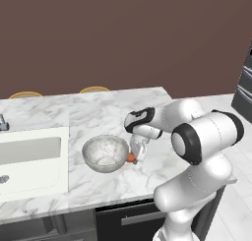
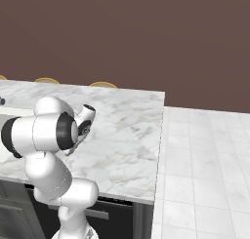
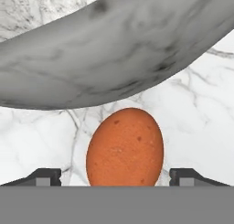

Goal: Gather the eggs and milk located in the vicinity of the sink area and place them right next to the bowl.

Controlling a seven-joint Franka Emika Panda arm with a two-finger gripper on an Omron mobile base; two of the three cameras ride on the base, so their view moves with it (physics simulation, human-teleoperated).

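In the left base view, a white marble counter (image 1: 108, 112) is seen running across the middle, with the off-white sink (image 1: 29, 161) set into its left part. The grey-silver bowl (image 1: 105, 153) stands on the counter right of the sink. The white arm is bent over from the lower right, and its gripper (image 1: 136, 155) is lowered to the counter just beside the bowl's right rim. A small orange egg (image 1: 130, 158) is seen at the gripper's tips, touching or almost touching the bowl's side. A small bluish object (image 1: 3, 179) is glimpsed at the sink's left edge; what it is cannot be told.

In the right base view, the same counter (image 2: 127, 130) is shown from the other side, with pale floor tiles (image 2: 205, 174) to the right. The bowl is hidden and the gripper partly hidden behind the arm's own body.

In the hand view, the orange, speckled egg (image 3: 124, 147) is seen lying on the marble between the two dark fingertips (image 3: 43, 176), which are spread wide, well apart from its sides, so nothing is gripped. The bowl's (image 3: 114, 49) curved grey wall is seen just beyond the egg
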